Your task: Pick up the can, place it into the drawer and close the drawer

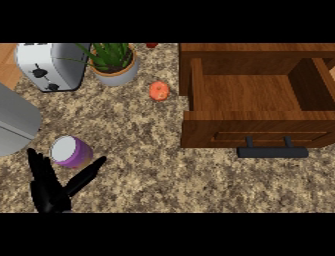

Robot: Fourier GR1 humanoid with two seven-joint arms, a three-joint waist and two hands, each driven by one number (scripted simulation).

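Here the left robot hand (fingers spread wide, holding nothing) sits just below the upright can, drawer far right.

You're looking at a speckled stone-like counter, brown and beige grain, matt all over. At its far right corner, the drawer shows warm polished wood with visible grain, and its handle reads as dark matt metal. Near the counter's left edge, the can has a glossy purple side and a pale smooth metallic lid. Your left hand just beside it looks like matt black plastic. At the far left corner, the toaster is white with black slots and knobs, and the plant pot beside it looks smooth grey ceramic.
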